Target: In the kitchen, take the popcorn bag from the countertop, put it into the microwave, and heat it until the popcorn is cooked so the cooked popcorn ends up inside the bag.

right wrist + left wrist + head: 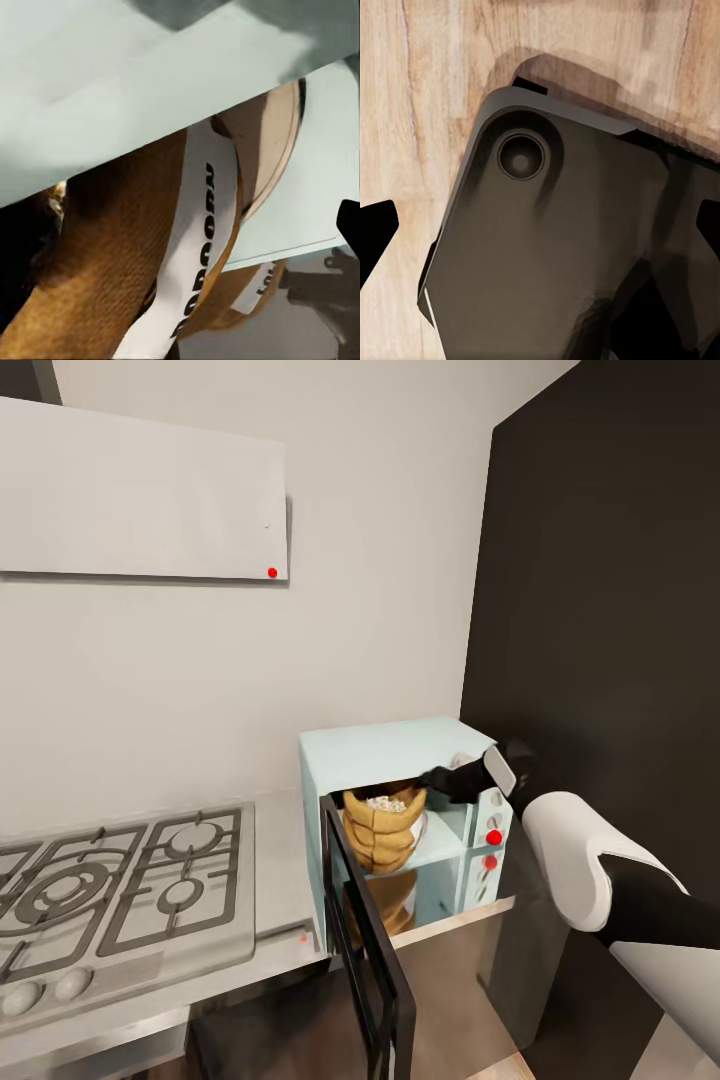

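The mint-blue microwave [380, 755] stands on the light-grey countertop [282, 860] with its dark glass door [365, 960] swung wide open. Inside it the orange-brown popcorn bag [385, 832] stands upright, with pale popcorn [385, 801] showing at its rolled rim. My right gripper [432, 778] reaches into the opening at the bag's upper right, next to the rim. In the right wrist view the bag [105, 270] and its white label [199, 225] lie close between the spread fingers, and one fingertip [349, 221] stands clear of the bag. My left gripper [540, 232] is open over the floor.
A steel gas hob [120, 890] lies left of the microwave, under a white hood [140, 490]. A tall black cabinet [600, 610] stands right behind my right arm. The white knob panel [493, 830] is just below my wrist. The left wrist view looks down on my dark base [547, 255] and wooden floor [435, 75].
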